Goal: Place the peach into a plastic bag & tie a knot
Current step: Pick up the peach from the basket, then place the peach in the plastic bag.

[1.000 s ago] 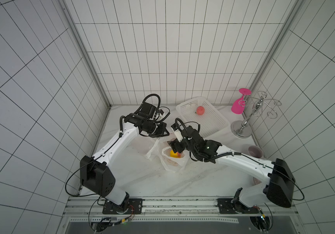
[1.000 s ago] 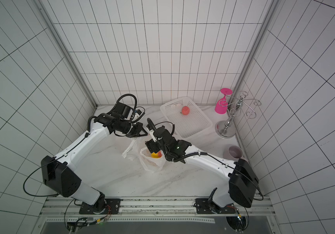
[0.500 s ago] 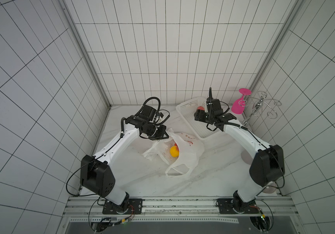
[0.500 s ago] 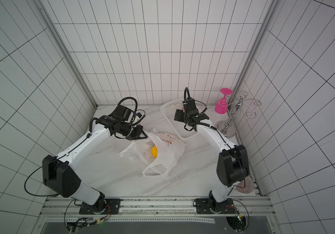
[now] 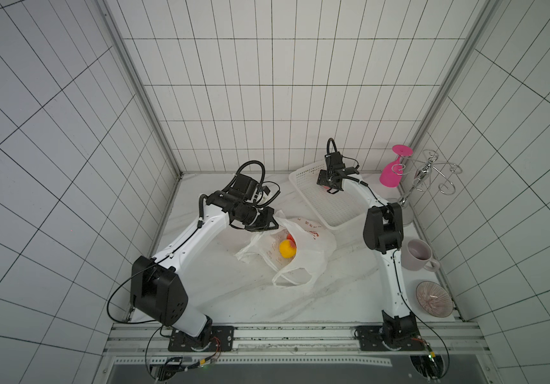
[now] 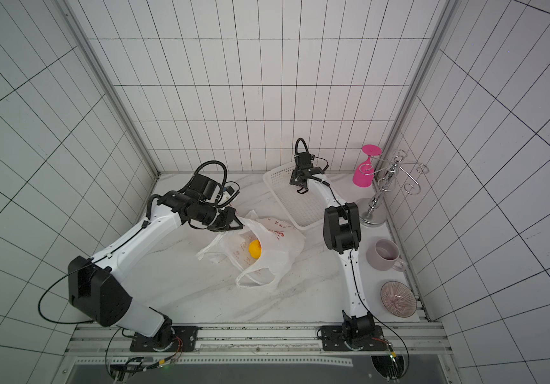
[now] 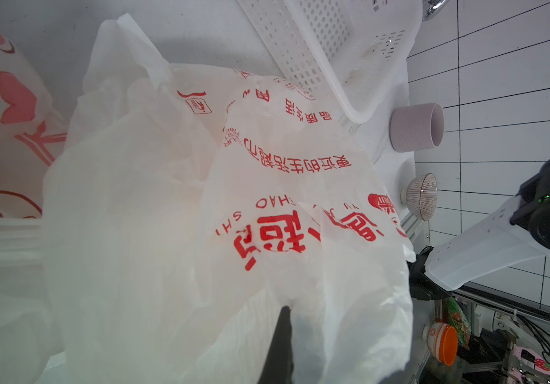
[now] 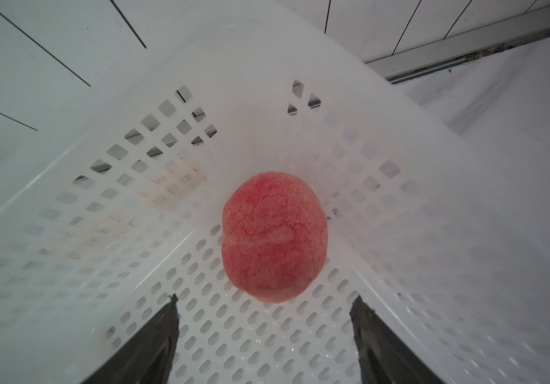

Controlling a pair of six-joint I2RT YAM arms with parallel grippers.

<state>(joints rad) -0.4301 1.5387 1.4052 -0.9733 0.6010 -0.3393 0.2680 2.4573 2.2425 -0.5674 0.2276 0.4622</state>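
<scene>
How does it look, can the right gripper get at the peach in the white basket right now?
Probably yes: the right gripper hangs open just above the peach, which lies alone near a corner of the basket, with nothing between them.

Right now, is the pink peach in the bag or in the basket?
In the basket. The peach lies on the basket's holed floor, just ahead of the open right gripper, untouched.

The left gripper (image 5: 273,225) reaches over the table's (image 5: 220,292) middle, clamped on the plastic bag (image 5: 310,246); the right gripper (image 8: 263,304) hangs near the far edge, jaws spread wide.
</scene>
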